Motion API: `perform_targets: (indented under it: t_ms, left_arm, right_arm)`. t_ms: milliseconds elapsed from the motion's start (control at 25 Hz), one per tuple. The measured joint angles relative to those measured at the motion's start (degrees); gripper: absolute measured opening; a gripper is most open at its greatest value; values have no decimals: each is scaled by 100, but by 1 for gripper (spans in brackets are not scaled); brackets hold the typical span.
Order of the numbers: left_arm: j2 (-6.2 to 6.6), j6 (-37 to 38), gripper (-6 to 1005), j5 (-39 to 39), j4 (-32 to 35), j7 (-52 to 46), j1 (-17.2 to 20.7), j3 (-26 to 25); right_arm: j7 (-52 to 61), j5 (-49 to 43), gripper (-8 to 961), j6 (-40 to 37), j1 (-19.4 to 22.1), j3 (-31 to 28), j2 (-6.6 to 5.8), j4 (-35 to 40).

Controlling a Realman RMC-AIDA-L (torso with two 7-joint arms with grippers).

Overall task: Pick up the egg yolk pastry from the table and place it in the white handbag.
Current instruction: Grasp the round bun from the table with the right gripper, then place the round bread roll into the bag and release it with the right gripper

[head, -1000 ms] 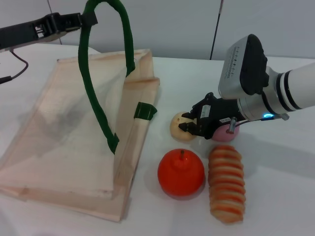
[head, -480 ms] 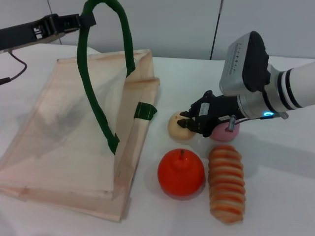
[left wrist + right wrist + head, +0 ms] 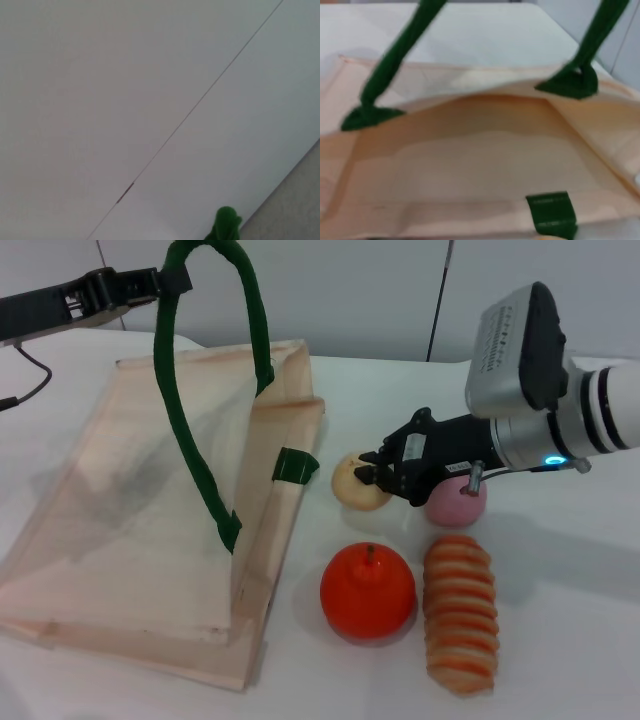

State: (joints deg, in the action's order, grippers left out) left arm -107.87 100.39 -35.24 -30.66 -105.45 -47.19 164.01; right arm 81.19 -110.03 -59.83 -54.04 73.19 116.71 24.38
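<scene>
1. On the left half of the table (image 3: 560, 640) you have the white handbag (image 3: 130, 510) lying flat, its mouth facing three o'clock toward the food. The right wrist view looks straight into that mouth, and you can see only bare cloth inside.
2. One dark green handle (image 3: 195, 390) stands up in a tall loop. The left gripper (image 3: 165, 282) holds its top at about eleven o'clock in the head view, fingers clamped on the strap.
3. The egg yolk pastry (image 3: 355, 483) sits just off the bag's right edge, at three o'clock from the green tab. It looks slightly raised off the table, though you cannot be sure of that.
4. Compared with a second ago, the pastry has shifted a little toward the bag and upward in the head view. The right arm has also risen, its wrist housing now higher in view.
5. The right gripper (image 3: 372, 472) has its dark fingers closed narrowly on the pastry's right side, gripping it.
6. The pink ball (image 3: 458, 502) lies at three o'clock from the pastry, partly under the gripper body. The orange fruit (image 3: 367, 592) and the striped bread roll (image 3: 460, 612) lie at six o'clock from those two, side by side.
</scene>
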Motion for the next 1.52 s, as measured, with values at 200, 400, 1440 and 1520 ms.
perform_targets:
  t_ms: [200, 400, 1440, 1520]
  left_arm:
    - [15, 10, 209, 0, 7, -16, -3, 0]
    - [28, 120, 211, -1, 8, -26, -60, 0]
    - [48, 546, 224, -304, 236, -97, -396, 0]
    - [55, 550, 225, -319, 236, -98, -396, 0]
  right_arm:
    - [197, 15, 106, -477, 200, -3, 0, 658]
    - [318, 115, 103, -877, 288, 111, 0, 1150]
    - [569, 2643, 124, 1479, -650, 3893, 43, 1062]
    - [545, 2801, 144, 1695, -673, 4131, 44, 1075]
